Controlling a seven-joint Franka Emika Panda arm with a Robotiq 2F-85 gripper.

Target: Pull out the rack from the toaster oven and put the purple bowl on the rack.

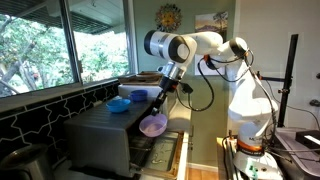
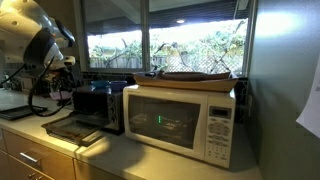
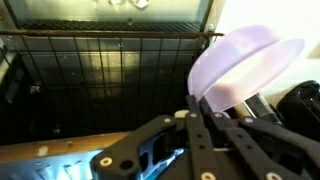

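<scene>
I've got the end effector (image 3: 197, 103) pinched on the rim of the tilted bowl (image 3: 245, 62), upper right of the wrist view. The rack (image 3: 100, 75) fills the left, and the oven (image 1: 100, 135) sits lower left.

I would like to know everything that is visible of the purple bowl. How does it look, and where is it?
The purple bowl is small, round and shallow, pale lavender and smooth, and it looks like plastic. It is tilted steeply, almost on edge. The end effector is shut on its rim and is the only thing seen touching it. The bowl hangs in the air at the front of the toaster oven, near the dark wire rack but not resting on it.
</scene>
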